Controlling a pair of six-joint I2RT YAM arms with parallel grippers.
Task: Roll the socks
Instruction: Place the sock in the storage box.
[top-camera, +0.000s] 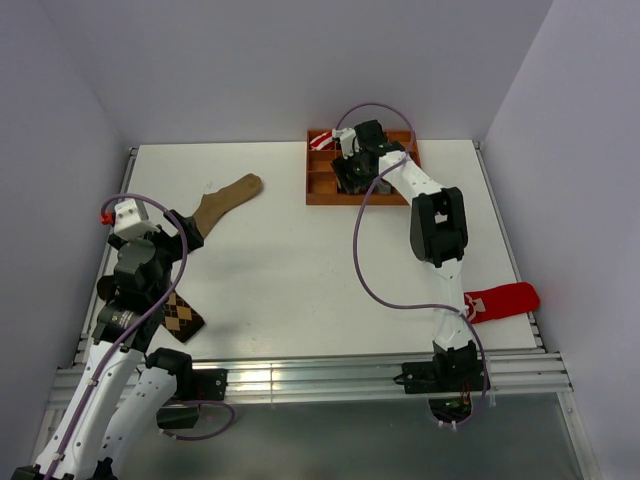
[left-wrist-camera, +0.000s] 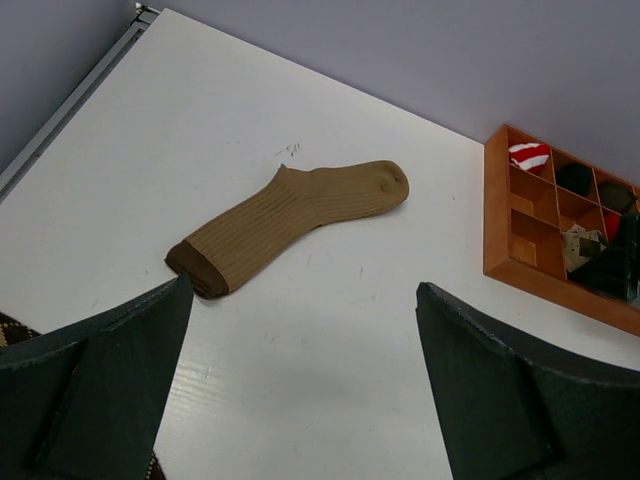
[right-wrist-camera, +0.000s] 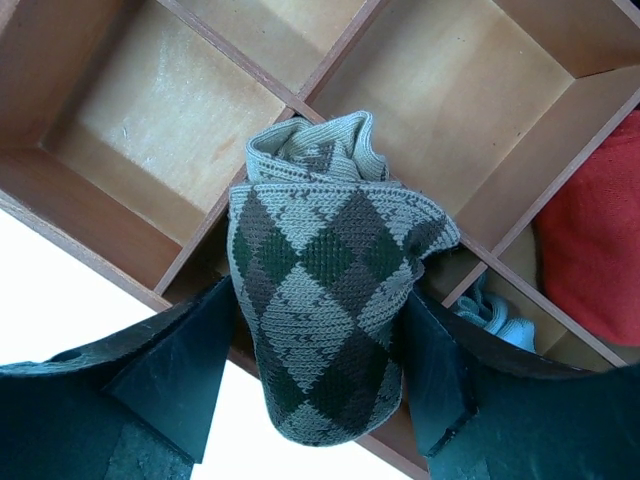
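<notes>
Right claw (right-wrist-camera: 320, 352) part open around rolled argyle sock (right-wrist-camera: 322, 268), seemingly over tray (right-wrist-camera: 150, 130).

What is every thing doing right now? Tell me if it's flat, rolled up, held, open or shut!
rolled argyle sock: rolled up, resting on the tray.
right gripper: part open around the rolled argyle sock.
left gripper: open, holding nothing.
tan sock: lying flat, unrolled.
brown argyle sock: lying flat, partly hidden.
red sock: lying flat, unrolled.
wooden tray: some compartments filled, some empty.
</notes>
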